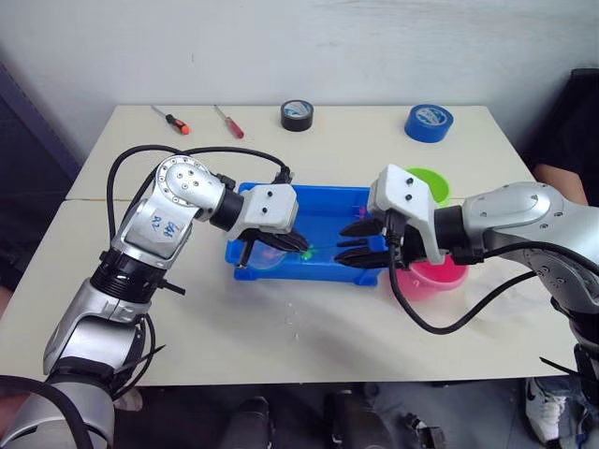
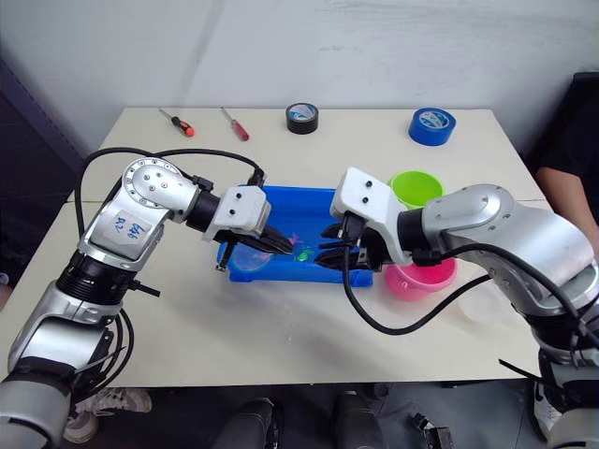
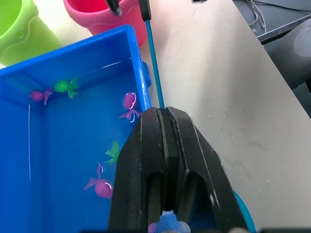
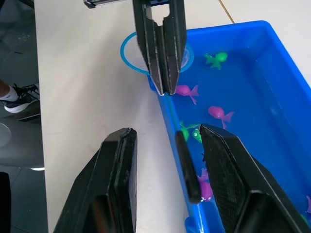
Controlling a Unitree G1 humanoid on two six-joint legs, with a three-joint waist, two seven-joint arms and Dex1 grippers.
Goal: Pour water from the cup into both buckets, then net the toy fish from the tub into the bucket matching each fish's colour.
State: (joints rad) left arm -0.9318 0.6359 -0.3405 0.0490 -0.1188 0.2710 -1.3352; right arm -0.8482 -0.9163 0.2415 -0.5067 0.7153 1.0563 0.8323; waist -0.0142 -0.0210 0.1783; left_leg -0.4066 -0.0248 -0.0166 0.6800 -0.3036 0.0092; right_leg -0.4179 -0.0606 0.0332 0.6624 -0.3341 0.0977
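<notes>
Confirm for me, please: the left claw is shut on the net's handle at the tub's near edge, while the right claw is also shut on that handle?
Only the last part is wrong. The right claw is open, its fingers spread either side of the net handle without touching it, as the right wrist view shows. The left claw is indeed shut on the handle at the near edge of the tub.

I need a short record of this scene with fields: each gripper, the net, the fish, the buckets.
left gripper: shut on the net, near its hoop
right gripper: open, fingers on either side of the net handle and the tub's near wall
net: hoop over the tub's left end, handle along the near rim
tub: blue, on the table
fish: pink and green ones lie in the tub
buckets: green bucket and pink bucket right of the tub
</notes>
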